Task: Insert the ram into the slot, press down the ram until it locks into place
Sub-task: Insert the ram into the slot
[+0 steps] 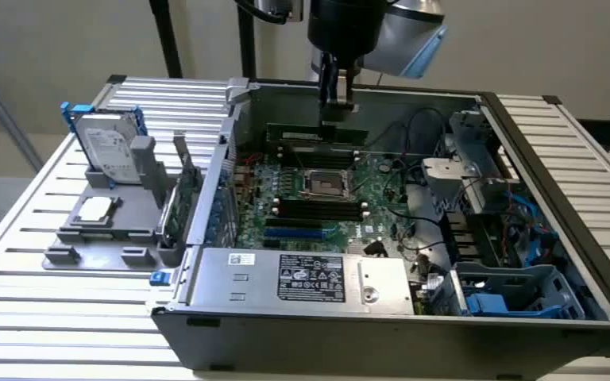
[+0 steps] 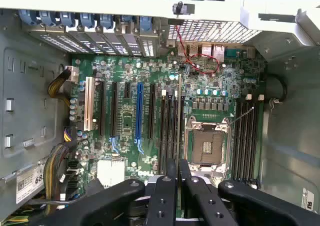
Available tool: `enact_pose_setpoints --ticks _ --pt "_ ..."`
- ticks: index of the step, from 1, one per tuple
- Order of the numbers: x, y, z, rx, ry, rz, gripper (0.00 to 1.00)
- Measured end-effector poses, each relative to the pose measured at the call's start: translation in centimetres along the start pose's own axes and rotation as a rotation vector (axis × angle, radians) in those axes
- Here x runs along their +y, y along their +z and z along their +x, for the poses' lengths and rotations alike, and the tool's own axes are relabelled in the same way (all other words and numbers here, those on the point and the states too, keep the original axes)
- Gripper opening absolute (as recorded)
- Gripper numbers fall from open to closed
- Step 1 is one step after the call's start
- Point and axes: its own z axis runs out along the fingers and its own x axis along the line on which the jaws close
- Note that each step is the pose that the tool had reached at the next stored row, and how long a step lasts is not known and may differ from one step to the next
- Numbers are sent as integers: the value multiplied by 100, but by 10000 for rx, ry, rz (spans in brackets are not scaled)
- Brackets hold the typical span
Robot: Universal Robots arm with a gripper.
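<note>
My gripper (image 1: 336, 101) hangs over the open computer case and is shut on the ram (image 1: 317, 134), a thin green stick held level on its long edge, above the large green motherboard (image 1: 374, 208). In the wrist view the ram (image 2: 179, 110) appears edge-on as a thin line running out from between my fingers (image 2: 167, 196). It lies over a group of long black slots (image 2: 170, 128) beside the CPU socket (image 2: 206, 148). A second group of black slots (image 2: 245, 136) sits on the socket's other side. The ram does not touch a slot.
The case's metal walls (image 1: 225, 159) enclose the board. A power supply (image 1: 305, 282) lies at the front, with drive cages and cables (image 1: 485, 222) at the exterior view's right. A grey stand with a hard drive (image 1: 109, 155) stands outside, at the left. Blue and white expansion sockets (image 2: 138, 110) lie to one side of the slots.
</note>
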Motion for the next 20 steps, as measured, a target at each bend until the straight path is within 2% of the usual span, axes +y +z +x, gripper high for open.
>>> enact_pose_setpoints --ticks 14,20 --pt "0 5 0 2 0 -1 13" --pt "-4 111 2 0 -1 0 13"
